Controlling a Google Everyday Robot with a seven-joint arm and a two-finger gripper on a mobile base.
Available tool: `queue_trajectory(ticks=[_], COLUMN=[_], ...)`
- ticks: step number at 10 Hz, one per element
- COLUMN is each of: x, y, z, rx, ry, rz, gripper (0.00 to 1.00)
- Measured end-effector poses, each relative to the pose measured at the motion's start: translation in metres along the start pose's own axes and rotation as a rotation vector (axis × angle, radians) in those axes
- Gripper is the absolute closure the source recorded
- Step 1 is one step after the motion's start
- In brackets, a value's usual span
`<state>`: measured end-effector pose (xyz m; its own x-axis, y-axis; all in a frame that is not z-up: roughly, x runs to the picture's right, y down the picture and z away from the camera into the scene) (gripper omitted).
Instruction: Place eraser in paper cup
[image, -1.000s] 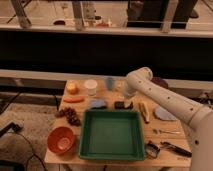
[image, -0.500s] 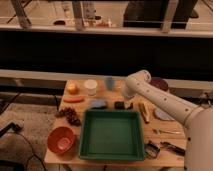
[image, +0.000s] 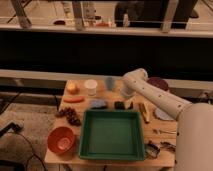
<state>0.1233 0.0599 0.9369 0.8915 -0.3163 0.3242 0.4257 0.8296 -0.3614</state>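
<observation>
The eraser (image: 119, 105), a small dark block, lies flat on the wooden table (image: 56, 131) just behind the green tray. The paper cup (image: 90, 86), white and upright, stands at the back of the table, left of the eraser. My gripper (image: 128, 101) hangs from the white arm (image: 150, 92) and points down right beside the eraser's right end, close to or touching it. The gripper's tips show below the arm.
A blue-grey cloth (image: 98, 104) lies left of the eraser. A blue-grey cup (image: 110, 82), an orange fruit (image: 72, 87), a carrot (image: 74, 99), grapes (image: 70, 115) and an orange bowl (image: 61, 139) are nearby. The green tray (image: 112, 150) is in front; a yellowish stick (image: 144, 112), plates and utensils (image: 159, 148) lie to the right.
The arm's elbow has shifted slightly left and down, bringing the gripper a little lower by the eraser. The eraser and cup have not moved.
</observation>
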Motion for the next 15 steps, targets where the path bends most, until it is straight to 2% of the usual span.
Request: queue_trajectory(ticks=[2, 4, 8, 15], x=[0.006, 0.008, 0.008, 0.013], y=[0.005, 0.012, 0.022, 0.042], z=[0.002, 0.002, 0.002, 0.016], rx=[-0.05, -0.128, -0.173, -0.248], ry=[0.005, 0.007, -0.002, -0.031], rz=[0.005, -0.004, -0.034, -0.044], gripper=[0.2, 0.2, 0.2, 0.2])
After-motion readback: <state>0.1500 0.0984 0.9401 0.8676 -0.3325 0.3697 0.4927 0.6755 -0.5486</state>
